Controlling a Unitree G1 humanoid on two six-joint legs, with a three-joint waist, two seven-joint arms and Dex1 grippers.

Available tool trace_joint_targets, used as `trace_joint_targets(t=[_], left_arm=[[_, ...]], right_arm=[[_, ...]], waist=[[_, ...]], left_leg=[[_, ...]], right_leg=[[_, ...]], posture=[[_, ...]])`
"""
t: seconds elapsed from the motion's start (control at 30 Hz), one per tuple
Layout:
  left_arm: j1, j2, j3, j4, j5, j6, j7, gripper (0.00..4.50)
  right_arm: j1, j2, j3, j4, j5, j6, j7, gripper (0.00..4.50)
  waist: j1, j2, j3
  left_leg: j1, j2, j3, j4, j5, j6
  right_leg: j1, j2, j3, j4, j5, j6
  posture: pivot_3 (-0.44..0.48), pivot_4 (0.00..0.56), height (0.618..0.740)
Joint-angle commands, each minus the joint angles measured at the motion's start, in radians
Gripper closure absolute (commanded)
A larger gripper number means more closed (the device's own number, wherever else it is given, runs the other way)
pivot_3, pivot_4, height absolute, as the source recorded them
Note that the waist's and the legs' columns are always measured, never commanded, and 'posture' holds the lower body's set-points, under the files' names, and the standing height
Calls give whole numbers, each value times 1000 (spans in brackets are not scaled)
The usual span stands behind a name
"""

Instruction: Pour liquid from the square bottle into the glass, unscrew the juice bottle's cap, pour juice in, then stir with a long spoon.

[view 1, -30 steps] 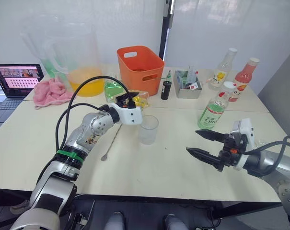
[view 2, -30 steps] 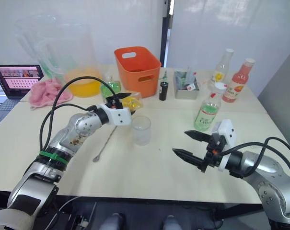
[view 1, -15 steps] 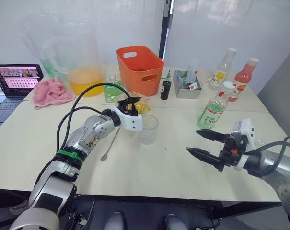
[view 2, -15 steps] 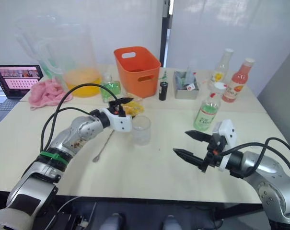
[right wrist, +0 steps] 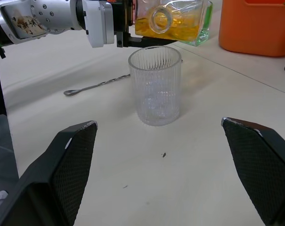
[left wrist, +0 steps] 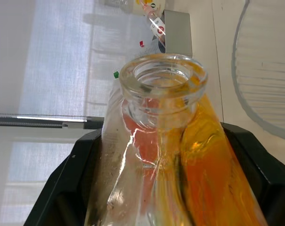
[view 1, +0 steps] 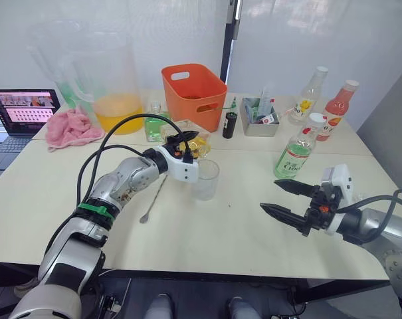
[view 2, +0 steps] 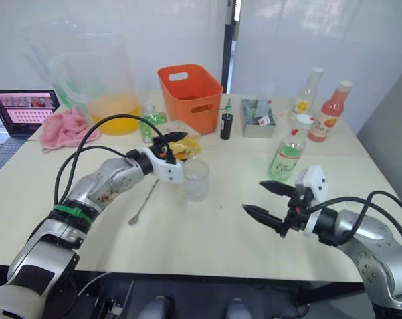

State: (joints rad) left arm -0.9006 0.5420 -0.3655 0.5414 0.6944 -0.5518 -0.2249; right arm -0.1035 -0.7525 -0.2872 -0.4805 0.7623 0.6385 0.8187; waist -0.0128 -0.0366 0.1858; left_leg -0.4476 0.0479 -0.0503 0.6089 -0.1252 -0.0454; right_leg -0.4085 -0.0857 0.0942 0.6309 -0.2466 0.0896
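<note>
My left gripper (view 1: 185,142) is shut on the square bottle (view 1: 195,146). The bottle holds yellow liquid and lies tipped on its side, its open mouth (left wrist: 163,77) pointing toward the glass (view 1: 206,179) and just above its rim. The ribbed clear glass (right wrist: 155,84) stands upright with no liquid showing in it. The long spoon (view 1: 153,197) lies flat on the table to the left of the glass. The juice bottle (view 1: 296,153), white-capped and green-labelled, stands at the right. My right gripper (view 1: 270,197) hovers open over the table in front of it, holding nothing.
An orange basket (view 1: 195,93), a big pitcher (view 1: 113,85) of orange liquid, a small green bottle (view 1: 153,127), a grey box (view 1: 259,118), a yellow-label bottle (view 1: 309,93) and a red-liquid bottle (view 1: 337,108) stand along the back. A pink cloth (view 1: 70,128) and laptop (view 1: 24,109) sit far left.
My left gripper has carried the square bottle a little to the right, closer to the glass's rim. The right gripper has stayed where it was, open.
</note>
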Motion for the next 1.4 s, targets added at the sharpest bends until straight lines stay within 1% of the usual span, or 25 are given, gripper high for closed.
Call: trace_joint_targets(t=[0.03, 0.4, 0.6, 1.4], left_arm=[[-71, 0, 27, -45, 0, -17, 60, 1697], [-80, 16, 4, -45, 79, -47, 119, 1697], [-83, 20, -2, -45, 101, -54, 138, 1697], [-113, 45, -28, -64, 229, -44, 248, 1697]], right_arm=[[-21, -3, -15, -7, 1, -14, -12, 40], [-25, -13, -15, -4, 5, -13, 0, 40], [-24, -12, -10, -9, 1, -13, -2, 40], [-40, -13, -7, 3, 5, -5, 6, 40]], waist=[[0, 0, 0], [0, 0, 0], [1, 0, 0], [0, 0, 0]], left_leg=[[0, 0, 0, 0, 0, 0], [0, 0, 0, 0, 0, 0], [0, 0, 0, 0, 0, 0], [0, 0, 0, 0, 0, 0]], right_leg=[[0, 0, 0, 0, 0, 0], [0, 0, 0, 0, 0, 0], [0, 0, 0, 0, 0, 0], [0, 0, 0, 1, 0, 0]], posture=[[0, 150, 738], [0, 150, 738], [0, 150, 738], [0, 150, 738]])
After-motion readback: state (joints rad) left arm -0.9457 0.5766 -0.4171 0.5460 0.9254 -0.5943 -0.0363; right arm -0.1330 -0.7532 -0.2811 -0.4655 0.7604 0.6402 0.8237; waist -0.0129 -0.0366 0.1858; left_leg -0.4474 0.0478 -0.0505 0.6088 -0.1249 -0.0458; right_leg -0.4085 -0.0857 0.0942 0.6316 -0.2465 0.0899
